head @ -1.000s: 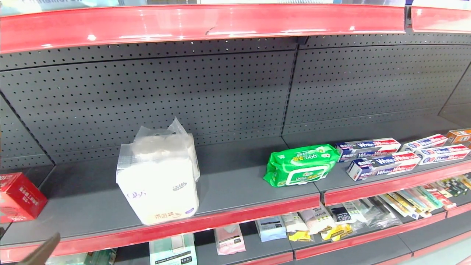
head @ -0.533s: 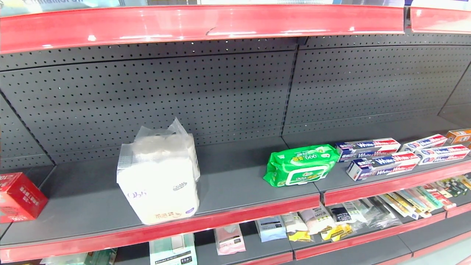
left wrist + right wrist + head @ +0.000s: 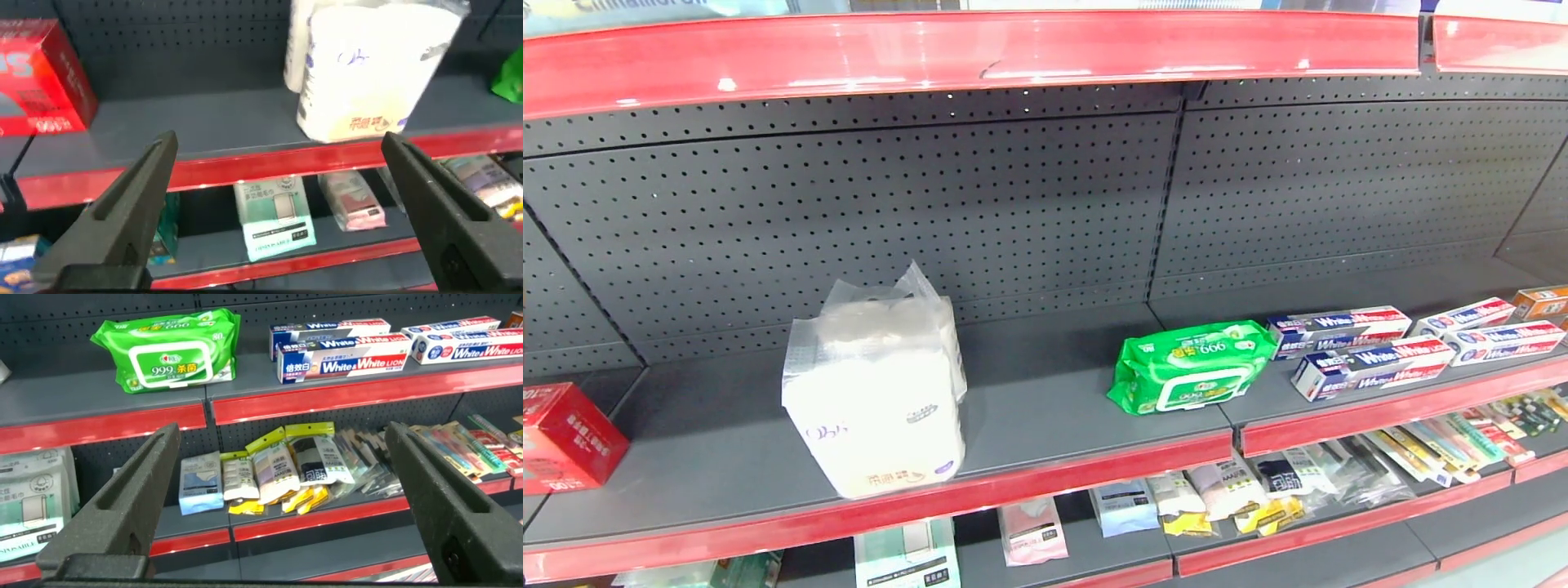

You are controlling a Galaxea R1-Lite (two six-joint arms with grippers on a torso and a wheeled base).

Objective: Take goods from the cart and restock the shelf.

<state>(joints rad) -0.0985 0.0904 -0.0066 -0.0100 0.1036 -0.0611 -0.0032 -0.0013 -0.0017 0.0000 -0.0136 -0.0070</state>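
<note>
Shelving of grey metal [image 3: 1045,400] with a red front lip [image 3: 1054,467] carries the goods. A white plastic-wrapped pack of paper rolls [image 3: 882,408] stands upright at the lip's edge, left of centre. Bare board lies on both sides of it: some toward the red cardboard box [image 3: 564,437] at far left, and a wider stretch toward the green soft pack of wet wipes [image 3: 1188,367], which sits just beside the blue-and-white toothpaste cartons [image 3: 1372,363]. The left gripper [image 3: 278,140] and right gripper [image 3: 282,429] hang out in front of the shelf, both spread wide and empty. A second ago a dark fingertip showed at the head view's lower-left corner. It has since gone, and the goods are unmoved.
</note>
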